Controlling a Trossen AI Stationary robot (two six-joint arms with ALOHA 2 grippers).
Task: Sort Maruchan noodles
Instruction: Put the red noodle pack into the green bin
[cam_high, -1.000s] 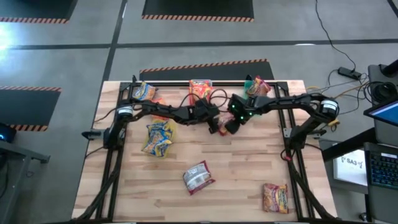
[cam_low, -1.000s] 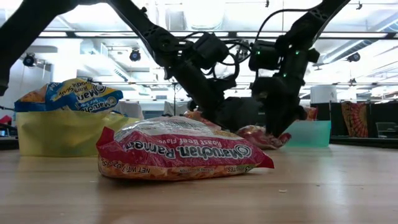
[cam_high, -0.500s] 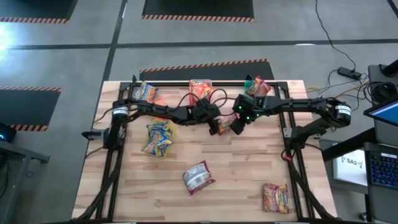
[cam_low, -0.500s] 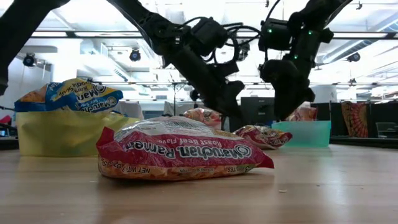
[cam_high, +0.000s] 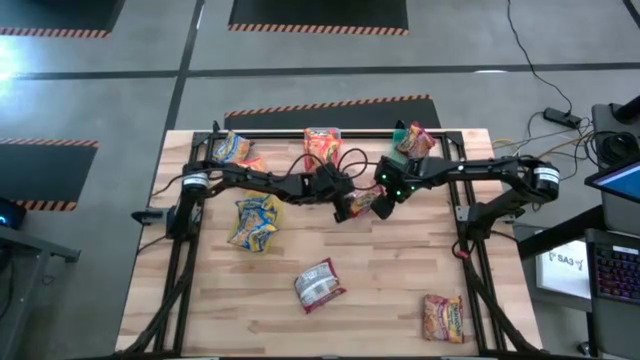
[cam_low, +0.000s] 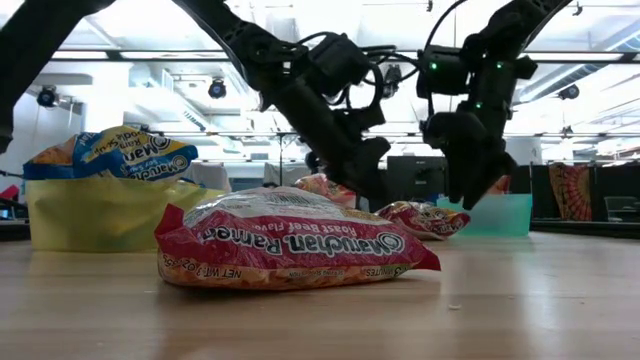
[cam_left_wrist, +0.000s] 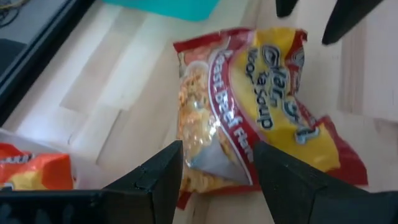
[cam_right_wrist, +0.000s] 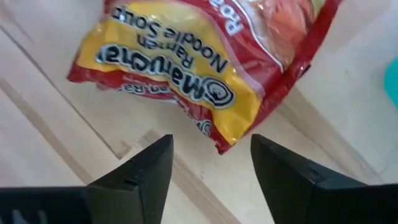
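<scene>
Red-yellow ramen packet (cam_left_wrist: 261, 118), beyond left hand (cam_left_wrist: 217, 180) fingers

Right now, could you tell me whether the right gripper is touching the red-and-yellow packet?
Apart: the right wrist view shows the right gripper open, bare table between its fingers and the packet.

Light is bright and even, coming from ceiling lamps (cam_low: 330, 20) that glare white in the low view. Shadows on the counter (cam_high: 380, 290) are soft and weak. Both arms look dark against this backlight. The wrist views are blurred, with soft edges.
</scene>
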